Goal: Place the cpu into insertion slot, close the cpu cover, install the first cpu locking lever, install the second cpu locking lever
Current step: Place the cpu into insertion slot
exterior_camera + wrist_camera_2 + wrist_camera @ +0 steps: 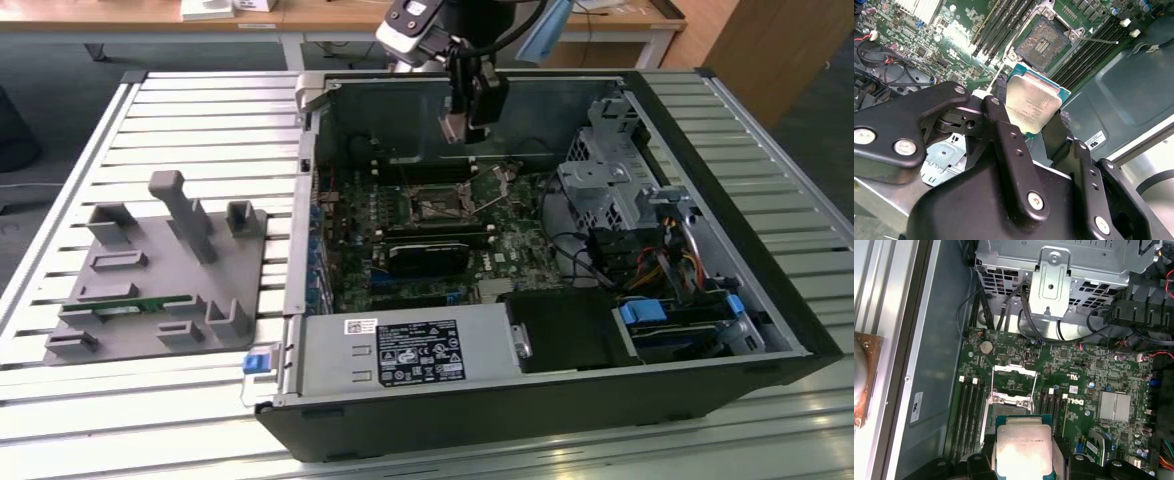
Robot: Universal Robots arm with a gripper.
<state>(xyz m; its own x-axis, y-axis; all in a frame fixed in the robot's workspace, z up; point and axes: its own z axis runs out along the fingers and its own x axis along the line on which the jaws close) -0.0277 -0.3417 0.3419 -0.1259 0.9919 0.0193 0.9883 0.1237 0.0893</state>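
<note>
Aloft, cpu (pixel 1031 107) face-up — near insertion slot (pixel 1043 44)

A grey plastic fixture (pixel 147 290) lies on the slatted metal tabletop (pixel 200 110), to the exterior view's left of the open black computer case (pixel 781 290), which holds the square metal-rimmed insertion slot (pixel 434 207).

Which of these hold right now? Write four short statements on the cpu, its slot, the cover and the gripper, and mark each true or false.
1. The gripper is shut on the cpu. True.
2. The cpu sits in the insertion slot. False: it is in the gripper, apart from the slot, which is bare.
3. The cpu cover is closed over the slot. False: it is swung open.
4. The grey fixture stands to the exterior view's left of the computer case. True.
</note>
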